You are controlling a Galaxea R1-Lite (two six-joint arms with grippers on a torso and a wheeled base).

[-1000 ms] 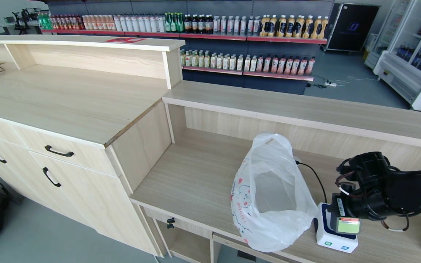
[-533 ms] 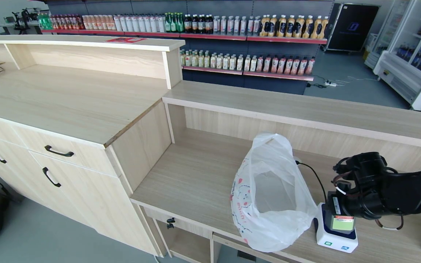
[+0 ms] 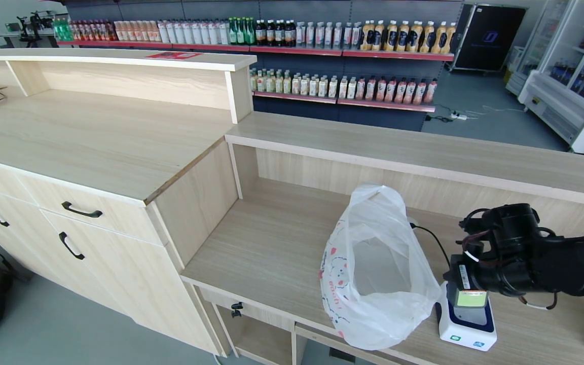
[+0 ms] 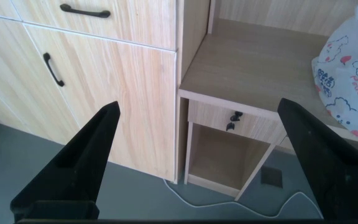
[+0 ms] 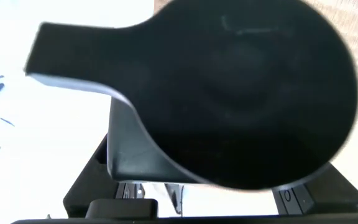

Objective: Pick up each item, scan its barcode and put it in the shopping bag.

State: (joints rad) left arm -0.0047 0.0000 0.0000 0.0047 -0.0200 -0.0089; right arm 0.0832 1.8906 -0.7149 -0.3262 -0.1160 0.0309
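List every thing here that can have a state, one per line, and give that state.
shopping bag: upright on the counter, mouth open.
item: lifted off the counter, held just above the scanner.
scanner: resting on the counter beside the shopping bag.
right gripper: shut on the item.
left gripper: open, holding nothing.
drawers: shut.
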